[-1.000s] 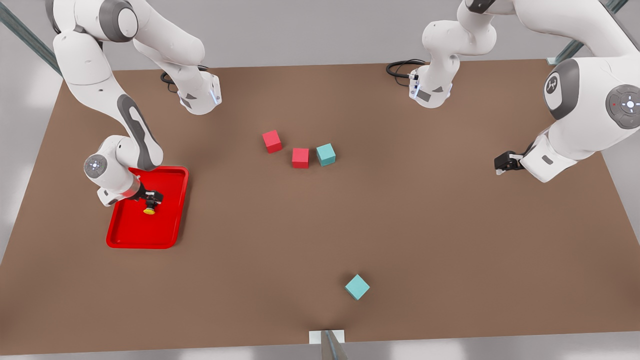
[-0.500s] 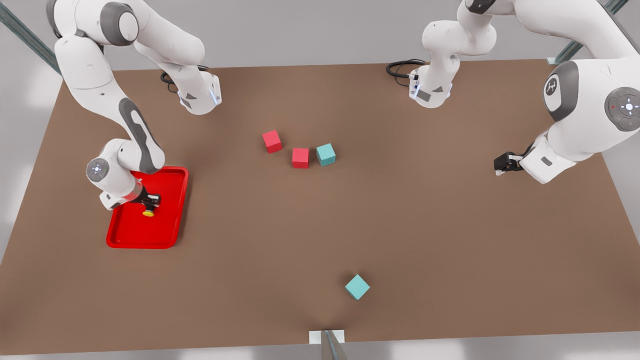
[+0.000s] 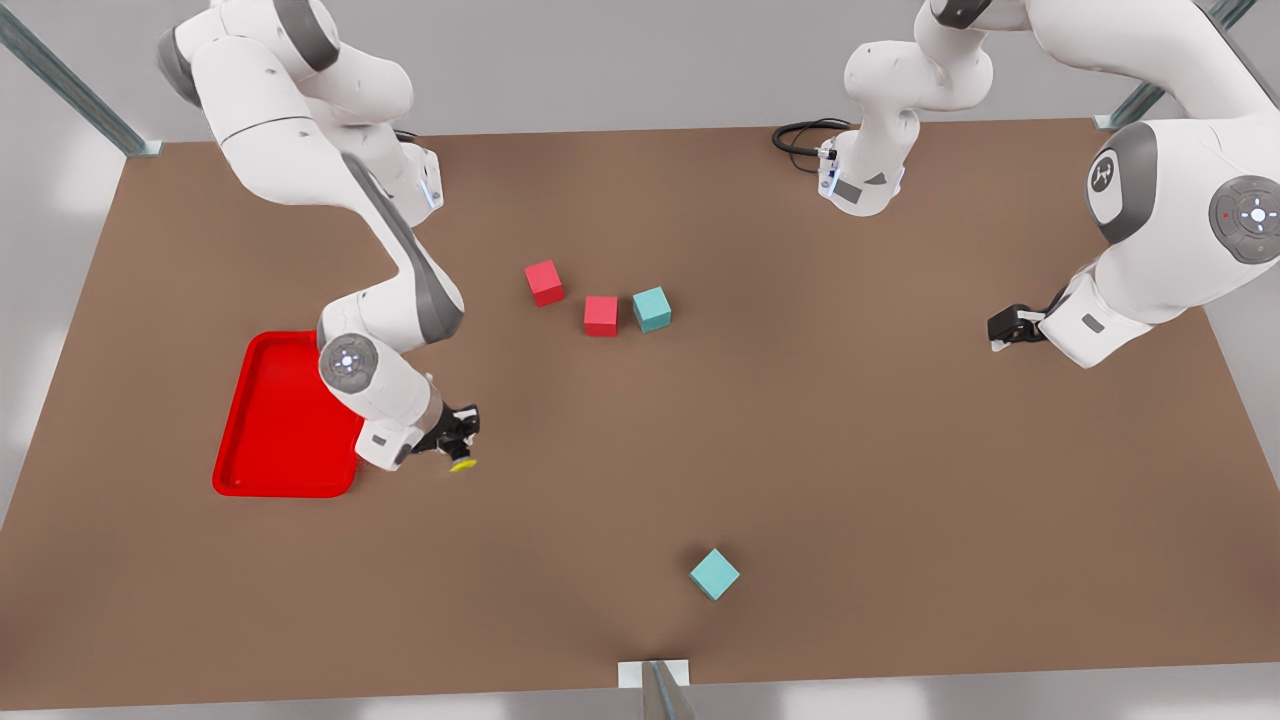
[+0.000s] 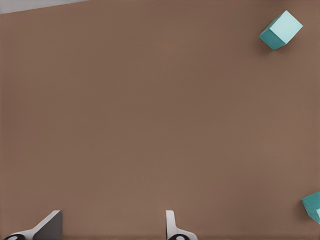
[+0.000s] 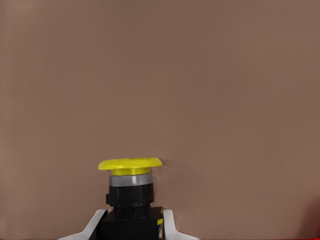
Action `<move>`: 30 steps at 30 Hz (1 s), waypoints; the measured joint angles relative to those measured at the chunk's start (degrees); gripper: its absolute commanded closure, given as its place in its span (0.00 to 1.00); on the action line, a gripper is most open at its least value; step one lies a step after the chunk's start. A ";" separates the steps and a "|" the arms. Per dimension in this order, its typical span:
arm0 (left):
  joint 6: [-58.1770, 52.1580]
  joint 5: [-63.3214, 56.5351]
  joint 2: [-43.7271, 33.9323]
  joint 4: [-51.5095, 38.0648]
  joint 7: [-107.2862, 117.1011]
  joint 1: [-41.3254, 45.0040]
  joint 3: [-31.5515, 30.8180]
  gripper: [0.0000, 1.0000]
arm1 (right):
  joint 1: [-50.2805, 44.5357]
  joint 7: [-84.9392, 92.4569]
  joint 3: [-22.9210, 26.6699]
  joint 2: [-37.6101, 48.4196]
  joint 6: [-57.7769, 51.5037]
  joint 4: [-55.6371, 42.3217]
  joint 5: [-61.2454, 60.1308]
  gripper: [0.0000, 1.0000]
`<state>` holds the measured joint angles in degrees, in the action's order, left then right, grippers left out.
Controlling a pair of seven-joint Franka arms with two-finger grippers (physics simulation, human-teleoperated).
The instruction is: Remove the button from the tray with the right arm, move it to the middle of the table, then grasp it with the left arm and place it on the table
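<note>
Riding in the right hand (image 3: 455, 440), the button (image 3: 461, 463) hangs just past the tray's (image 3: 270, 430) edge on the front view's right, over bare tabletop (image 3: 800, 450); its yellow cap points away from the wrist, and the right wrist view shows the two fingers (image 5: 169, 222) closed on either side of its black body (image 5: 129, 200). The tray itself lies flat on the tabletop at the front view's left, with nothing in it that I can see

The step in hand looks to be the carry: the button is out of the tray but not yet at the middle of the tabletop. Two red cubes (image 3: 600, 315) and a teal cube (image 3: 651, 308) sit in a loose row near the middle, toward the far edge, and another teal cube (image 3: 714, 574) lies nearer the camera, so the path between them seems open

The left hand (image 3: 1005, 328) waits at the front view's right, well apart, its fingers (image 4: 172, 227) spread with nothing between them

Next, the right arm should probably travel on toward the middle and hold the button with the cap or body exposed, so the left hand can come in and close on a free part
</note>
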<state>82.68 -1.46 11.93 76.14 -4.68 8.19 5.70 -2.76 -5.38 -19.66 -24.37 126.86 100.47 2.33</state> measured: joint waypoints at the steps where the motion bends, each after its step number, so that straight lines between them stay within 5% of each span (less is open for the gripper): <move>1: -0.01 0.00 0.00 0.00 0.00 0.00 0.00 0.00 | -2.70 -1.83 0.01 -2.39 -0.72 -2.75 -0.09 0.60; 6: 0.02 0.00 0.17 0.00 -0.02 -0.02 0.00 0.00 | -17.79 -13.14 0.96 -14.77 -3.76 -20.54 -0.50 0.59; 11: 0.03 0.00 0.30 0.00 -0.01 0.01 0.00 0.00 | -31.13 -24.78 9.65 -29.78 -7.39 -41.63 -3.36 0.58; 16: 0.11 0.00 0.35 0.00 -0.02 -0.01 0.00 0.00 | -35.95 -34.89 14.57 -40.10 -8.92 -49.74 -4.18 0.56; 18: 0.15 0.00 0.35 0.00 -0.02 -0.01 0.00 0.00 | -36.59 -38.42 14.96 -42.09 -9.15 -50.62 -4.25 0.47; 21: 0.21 0.00 0.35 0.00 -0.03 0.00 0.00 0.00 | -36.89 -43.14 14.97 -43.27 -9.49 -50.91 -4.13 0.00; 27: 0.22 0.00 0.35 0.00 -0.02 0.07 0.00 0.00 | -36.98 -50.41 14.65 -41.75 -10.42 -50.95 -4.54 0.00; 30: 0.21 -0.01 1.95 -0.02 0.53 -0.21 -1.43 0.00 | -35.16 -52.13 14.81 -33.32 -11.99 -50.48 -4.55 0.00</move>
<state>82.89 -1.48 13.88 76.12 -4.15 7.98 4.27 -37.92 -57.51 -4.86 -57.69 114.87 49.98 -2.22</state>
